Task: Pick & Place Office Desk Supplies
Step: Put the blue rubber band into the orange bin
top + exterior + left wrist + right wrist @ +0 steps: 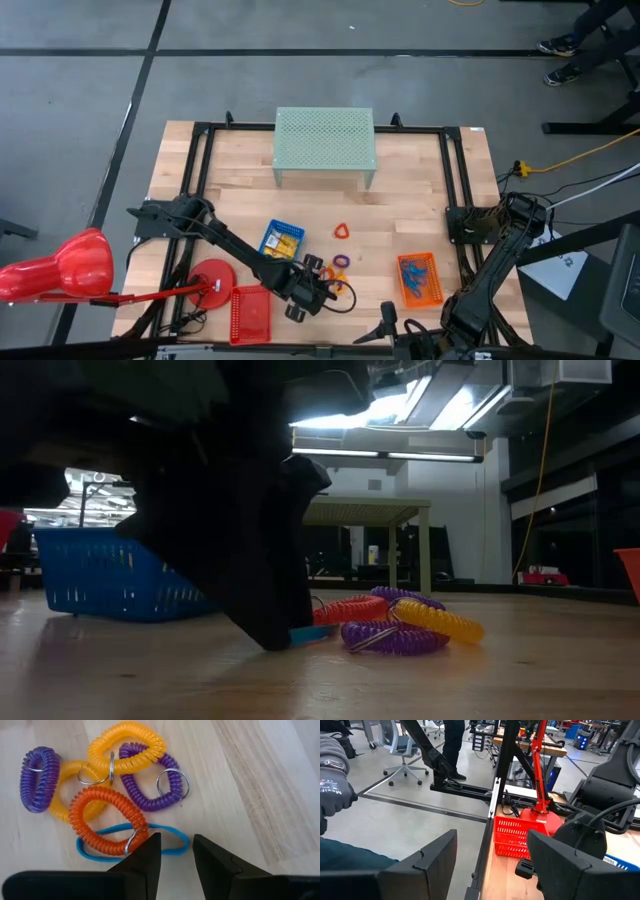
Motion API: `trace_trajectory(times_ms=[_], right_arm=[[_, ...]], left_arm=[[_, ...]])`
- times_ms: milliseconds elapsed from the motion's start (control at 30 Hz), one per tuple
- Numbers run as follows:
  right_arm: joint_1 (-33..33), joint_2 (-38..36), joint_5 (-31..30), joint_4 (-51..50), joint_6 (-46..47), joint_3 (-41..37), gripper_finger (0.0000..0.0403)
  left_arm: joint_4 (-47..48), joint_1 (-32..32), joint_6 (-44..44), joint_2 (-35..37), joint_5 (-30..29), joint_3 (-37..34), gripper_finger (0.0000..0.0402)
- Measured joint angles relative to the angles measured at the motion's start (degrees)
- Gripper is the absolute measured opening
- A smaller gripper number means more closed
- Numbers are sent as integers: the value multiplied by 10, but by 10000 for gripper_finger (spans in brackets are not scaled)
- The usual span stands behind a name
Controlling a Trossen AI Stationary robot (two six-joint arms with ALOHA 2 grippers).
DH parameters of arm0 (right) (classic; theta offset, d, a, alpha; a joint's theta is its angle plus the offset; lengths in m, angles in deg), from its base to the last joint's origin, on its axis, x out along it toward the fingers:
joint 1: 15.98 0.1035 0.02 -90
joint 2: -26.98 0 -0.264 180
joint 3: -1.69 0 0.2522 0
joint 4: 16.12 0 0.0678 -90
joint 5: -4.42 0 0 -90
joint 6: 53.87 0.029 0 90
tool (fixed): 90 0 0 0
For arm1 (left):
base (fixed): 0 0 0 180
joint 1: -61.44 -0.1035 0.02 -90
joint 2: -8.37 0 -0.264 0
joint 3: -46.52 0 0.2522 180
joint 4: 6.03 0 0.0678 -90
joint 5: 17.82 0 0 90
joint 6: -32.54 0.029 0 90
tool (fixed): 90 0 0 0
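A pile of coiled loops lies on the table: orange (102, 815), yellow (127, 747) and purple (150, 795), several with metal key rings. A thin blue band loop (95, 855) lies flat under the orange coil. In the high view the pile (342, 275) sits between the blue tray and the orange tray. My left gripper (176, 840) (320, 286) is open and down at the table, its fingertips on either side of the blue band's end (175, 851). My right gripper (492, 845) (380, 325) waits open at the table's near edge. A single red loop (342, 232) lies farther back. My left gripper comes slanting down from the table's left. One fingertip (275, 640) is down at the table where the blue band's end (310, 632) sticks out. Whether the finger touches the band, I cannot tell.
A blue tray (282, 240) holds yellow items, an orange tray (420, 278) holds blue ones, and a red tray (250, 312) stands by the red lamp's base (210, 278). A green mesh stand (325, 145) stands at the far side. A person's gloved hand (335, 775) shows beyond the table.
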Motion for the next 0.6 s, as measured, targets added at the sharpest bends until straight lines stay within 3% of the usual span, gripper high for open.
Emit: trace_trajectory(times_ms=[200, 433, 600], right_arm=[[0, 0, 0, 2, 0, 0, 242], [0, 0, 0, 4, 0, 0, 242], [0, 0, 0, 4, 0, 0, 242]], left_arm=[[-5, 0, -2, -23, 36, 1, 98], [-7, 1, 0, -22, 39, 0, 10], [2, 2, -9, -16, 58, -1, 2]])
